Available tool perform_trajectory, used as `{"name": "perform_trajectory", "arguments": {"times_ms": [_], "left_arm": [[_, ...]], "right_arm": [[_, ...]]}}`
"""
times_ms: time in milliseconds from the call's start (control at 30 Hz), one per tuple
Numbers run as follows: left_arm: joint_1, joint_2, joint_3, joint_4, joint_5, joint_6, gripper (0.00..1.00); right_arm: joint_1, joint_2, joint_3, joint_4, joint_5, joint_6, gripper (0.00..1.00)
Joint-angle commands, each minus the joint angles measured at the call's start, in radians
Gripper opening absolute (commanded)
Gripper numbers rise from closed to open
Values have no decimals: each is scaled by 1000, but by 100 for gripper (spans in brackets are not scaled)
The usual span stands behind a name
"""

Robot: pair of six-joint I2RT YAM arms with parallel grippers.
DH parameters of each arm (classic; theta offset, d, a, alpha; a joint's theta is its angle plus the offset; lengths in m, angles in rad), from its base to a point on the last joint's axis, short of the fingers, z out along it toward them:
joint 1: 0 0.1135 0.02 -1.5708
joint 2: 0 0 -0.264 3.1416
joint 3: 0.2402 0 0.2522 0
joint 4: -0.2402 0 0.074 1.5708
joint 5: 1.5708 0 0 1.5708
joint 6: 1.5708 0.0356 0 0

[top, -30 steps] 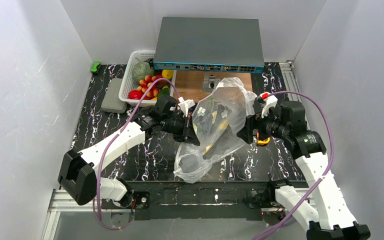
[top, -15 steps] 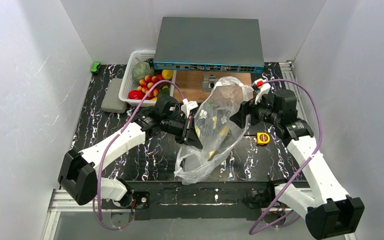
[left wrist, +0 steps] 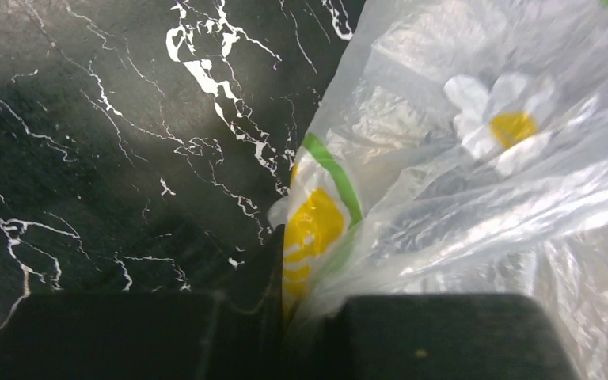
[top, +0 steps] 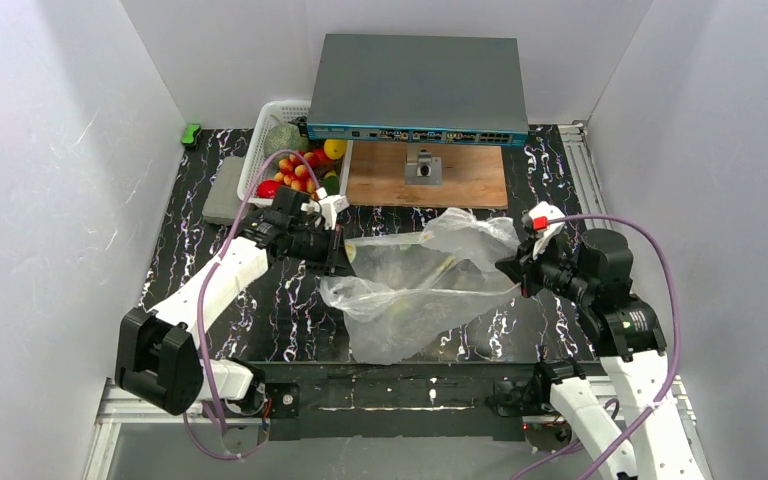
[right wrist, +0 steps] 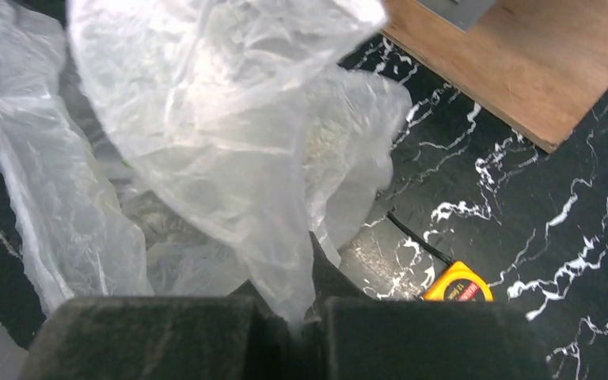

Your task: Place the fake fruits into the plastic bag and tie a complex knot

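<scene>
Your left gripper (top: 343, 258) is clamped on the left edge of the plastic bag (top: 420, 290), and your right gripper (top: 513, 270) is pinched tight on its right edge. The bag is stretched between them just in front of the wooden board (top: 460, 180). The fake fruits (top: 300, 170) sit in the white basket (top: 260, 135) left of the board. The table (top: 200, 250) is black with white marbling, and 3 plain white walls (top: 50, 150) surround it.

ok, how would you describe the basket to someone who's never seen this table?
Find the big grey box at the back of the table. The basket sits at its left front corner. It is the only white lattice container, holding coloured fruits, between a flat grey block on its left and a wooden board on its right.
</scene>
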Motion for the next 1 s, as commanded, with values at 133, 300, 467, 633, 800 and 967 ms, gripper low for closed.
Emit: {"name": "perform_trajectory", "arguments": {"times_ms": [133,300,467,633,800,967], "left_arm": [[-133,-10,52,-2,28,278,12],[-163,-15,57,-43,71,414,0],[-163,-2,71,-71,96,494,0],[-163,18,111,-82,96,546,0],[-163,50,137,-80,102,542,0],[-163,75,134,-64,99,535,0]], "right_arm": [[18,78,-20,4,-175,4,24],[19,129,69,-33,-111,-46,98],[19,142,150,-88,-79,-104,98],[19,195,233,-95,-128,-92,98],[19,303,226,-136,-192,-79,98],[25,346,152,-162,-270,-79,98]]}}
